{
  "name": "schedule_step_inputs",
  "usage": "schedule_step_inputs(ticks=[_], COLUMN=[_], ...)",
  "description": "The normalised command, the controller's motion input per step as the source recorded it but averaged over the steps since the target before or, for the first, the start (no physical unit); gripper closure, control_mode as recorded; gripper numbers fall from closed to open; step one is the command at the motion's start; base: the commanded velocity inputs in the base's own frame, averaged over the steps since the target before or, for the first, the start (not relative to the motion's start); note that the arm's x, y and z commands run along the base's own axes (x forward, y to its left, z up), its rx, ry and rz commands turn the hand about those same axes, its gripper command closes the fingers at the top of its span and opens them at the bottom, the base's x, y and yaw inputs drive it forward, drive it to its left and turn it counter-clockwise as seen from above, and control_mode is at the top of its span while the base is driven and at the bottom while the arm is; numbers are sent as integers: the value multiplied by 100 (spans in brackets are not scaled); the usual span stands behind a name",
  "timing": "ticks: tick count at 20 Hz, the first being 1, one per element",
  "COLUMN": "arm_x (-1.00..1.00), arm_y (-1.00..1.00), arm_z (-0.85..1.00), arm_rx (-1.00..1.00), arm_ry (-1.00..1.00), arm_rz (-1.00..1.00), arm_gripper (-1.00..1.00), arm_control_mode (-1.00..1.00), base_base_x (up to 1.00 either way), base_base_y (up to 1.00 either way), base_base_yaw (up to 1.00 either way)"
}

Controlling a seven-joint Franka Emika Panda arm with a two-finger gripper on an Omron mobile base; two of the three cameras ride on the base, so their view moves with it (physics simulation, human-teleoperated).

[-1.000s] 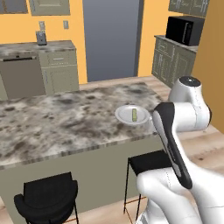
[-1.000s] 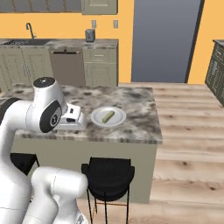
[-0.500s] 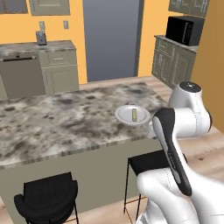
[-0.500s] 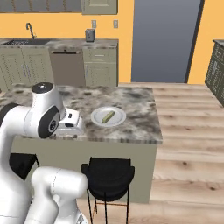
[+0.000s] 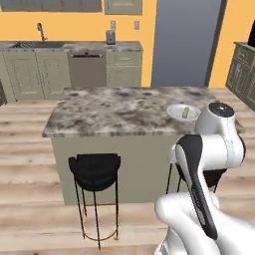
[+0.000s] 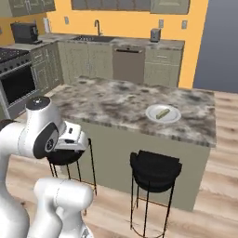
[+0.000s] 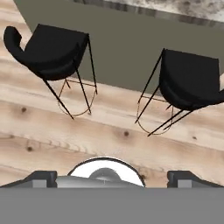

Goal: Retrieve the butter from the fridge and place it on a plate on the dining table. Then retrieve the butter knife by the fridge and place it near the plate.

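The butter, a small pale yellow stick, lies on the white plate near the right end of the dining table. My gripper is open with nothing between its jaws; its dark fingertips stand far apart. It points down at the wood floor in front of the table's stool side, well below and short of the plate. My hand hangs folded close to the arm. The fridge and the butter knife are out of view.
Two black stools stand against the table's olive-green base. Sage cabinets, a sink and a dishwasher line the back wall. A stove is at left, a grey-blue panel behind the table.
The whole picture has shifted: the base has driven back and round, so the table now shows from its stool side. The butter stays on the plate; the gripper stays open.
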Motion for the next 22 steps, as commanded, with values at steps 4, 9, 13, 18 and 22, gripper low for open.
schedule_step_inputs(ticks=[4,9,13,18,22], arm_x=[0,0,0,0,0], arm_y=[0,0,0,0,0], arm_z=[0,0,0,0,0], arm_rx=[0,0,0,0,0], arm_ry=[0,0,0,0,0], arm_rz=[0,0,0,0,0], arm_gripper=[-100,-100,-100,-100,-100], arm_control_mode=[100,100,100,100,100], base_base_x=[-18,0,0,-3,0], base_base_y=[0,0,0,13,56], base_base_yaw=[99,100,100,86,19])
